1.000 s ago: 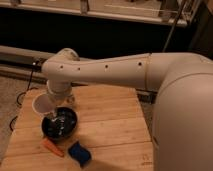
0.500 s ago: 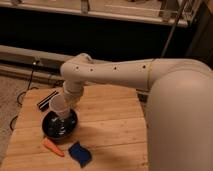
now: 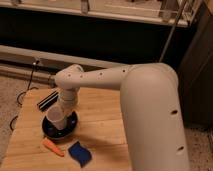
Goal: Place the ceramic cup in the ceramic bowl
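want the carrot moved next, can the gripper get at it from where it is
Probably yes. The orange carrot lies uncovered on the wooden table, just in front of the ceramic bowl. But the gripper sits over the bowl at the ceramic cup.

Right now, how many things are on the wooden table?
5. A black bowl near the left edge, a white cup over it at the gripper, an orange carrot in front, a blue sponge beside that, and a black bar behind. The arm may hide more.
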You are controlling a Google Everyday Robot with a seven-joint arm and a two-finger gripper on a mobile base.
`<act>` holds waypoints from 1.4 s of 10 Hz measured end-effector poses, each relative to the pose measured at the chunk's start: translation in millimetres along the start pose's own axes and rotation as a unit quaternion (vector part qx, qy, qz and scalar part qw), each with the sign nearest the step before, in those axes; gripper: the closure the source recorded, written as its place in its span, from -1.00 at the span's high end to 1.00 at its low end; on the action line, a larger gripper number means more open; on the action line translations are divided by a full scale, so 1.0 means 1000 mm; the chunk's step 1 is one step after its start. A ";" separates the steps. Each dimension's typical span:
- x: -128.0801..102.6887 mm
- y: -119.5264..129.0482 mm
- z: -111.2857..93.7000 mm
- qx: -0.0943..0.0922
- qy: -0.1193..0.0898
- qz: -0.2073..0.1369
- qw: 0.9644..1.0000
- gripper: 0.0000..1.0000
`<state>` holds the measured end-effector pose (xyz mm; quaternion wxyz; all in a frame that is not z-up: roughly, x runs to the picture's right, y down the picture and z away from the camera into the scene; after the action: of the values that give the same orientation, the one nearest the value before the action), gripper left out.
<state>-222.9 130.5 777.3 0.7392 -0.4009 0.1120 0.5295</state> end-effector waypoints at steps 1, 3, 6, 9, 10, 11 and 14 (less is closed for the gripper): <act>-0.003 0.000 0.005 0.005 0.003 -0.002 1.000 -0.52; -0.012 -0.007 0.012 0.022 0.004 0.000 1.000 -0.08; -0.016 -0.008 0.014 0.029 0.003 0.001 1.000 0.51; -0.015 -0.008 0.009 0.032 -0.002 -0.002 0.999 0.60; -0.013 -0.009 0.008 0.034 -0.003 -0.001 0.999 0.60; -0.010 -0.012 0.003 0.038 -0.004 0.004 0.999 0.60; 0.003 -0.019 -0.044 0.040 -0.039 0.029 0.998 0.60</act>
<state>-194.1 99.2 756.1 0.7428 -0.3472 0.1156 0.5606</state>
